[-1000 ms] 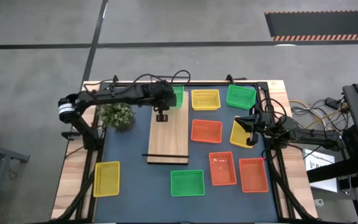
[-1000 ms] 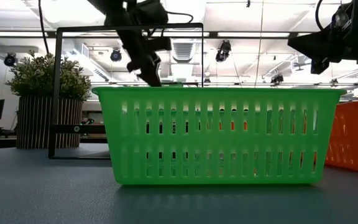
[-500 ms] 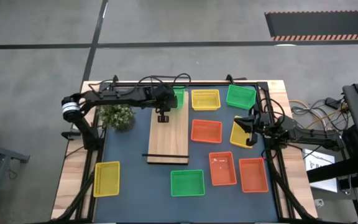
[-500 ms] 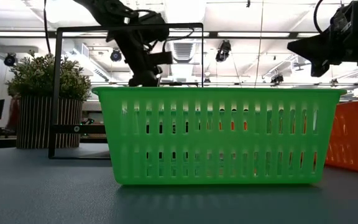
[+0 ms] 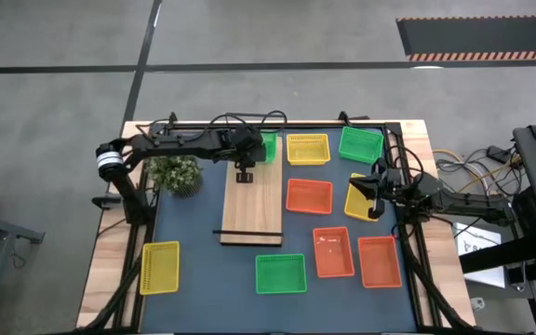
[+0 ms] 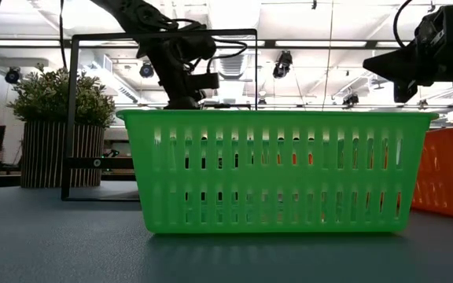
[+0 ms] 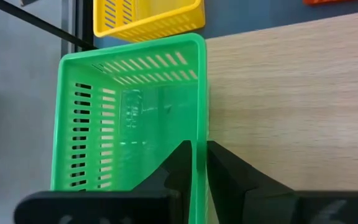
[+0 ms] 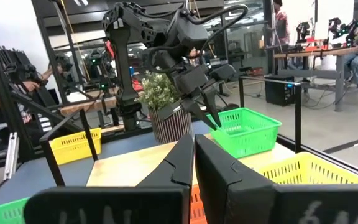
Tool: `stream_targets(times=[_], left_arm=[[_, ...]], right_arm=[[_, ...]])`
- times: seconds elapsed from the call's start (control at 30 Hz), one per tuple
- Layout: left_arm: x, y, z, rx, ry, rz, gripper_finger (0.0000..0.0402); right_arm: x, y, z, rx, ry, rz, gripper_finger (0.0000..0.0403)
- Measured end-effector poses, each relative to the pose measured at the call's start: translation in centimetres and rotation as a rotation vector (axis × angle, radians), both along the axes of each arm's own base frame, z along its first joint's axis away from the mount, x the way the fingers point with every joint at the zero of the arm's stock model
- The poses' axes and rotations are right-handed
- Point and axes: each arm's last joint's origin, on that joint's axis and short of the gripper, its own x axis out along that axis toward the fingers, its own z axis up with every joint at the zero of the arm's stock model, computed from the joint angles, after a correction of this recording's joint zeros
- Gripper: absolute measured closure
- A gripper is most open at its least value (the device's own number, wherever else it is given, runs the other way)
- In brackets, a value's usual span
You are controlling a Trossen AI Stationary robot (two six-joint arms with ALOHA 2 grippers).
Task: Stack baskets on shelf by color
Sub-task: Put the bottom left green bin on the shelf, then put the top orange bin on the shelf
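Your left pincer (image 7: 199, 163) pinches the side wall of a green mesh basket (image 7: 127, 118), slotted and shallow, at the shelf's (image 5: 252, 207) far end. Your right pincer (image 5: 370, 193), fingers narrowed, hovers over a yellow basket (image 5: 359, 198) at the right.

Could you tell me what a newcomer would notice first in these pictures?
Probably the left gripper, shut on the wall of a green basket at the far end of the wooden shelf. Next, the scatter of bright yellow, red-orange and green baskets on the dark blue table, with the right gripper hovering over a yellow basket.
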Motion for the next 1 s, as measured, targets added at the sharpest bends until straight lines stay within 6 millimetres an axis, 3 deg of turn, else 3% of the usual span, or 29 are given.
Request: stream_targets(times=[0.4, 0.73, 0.87, 1.0], left_arm=[[0.1, -0.1, 0.6, -0.014, -0.018, -0.022, 0.0369], [-0.3, -0.3, 3.1, 0.020, -0.085, -0.042, 0.0369], [-1.0, -1.5, 5.1, 0.041, -0.142, -0.065, 0.0369], [-1.9, -4.1, 7.7, 0.027, -0.244, -0.095, 0.0369]], right_arm=[[0.0, 0.0, 0.0, -0.040, 0.009, -0.004, 0.0394], [0.0, 0.0, 0.2, -0.078, 0.000, -0.008, 0.0394], [0.0, 0.0, 0.7, -0.138, -0.043, -0.018, 0.0394], [0.0, 0.0, 1.3, -0.196, -0.091, -0.030, 0.0394]])
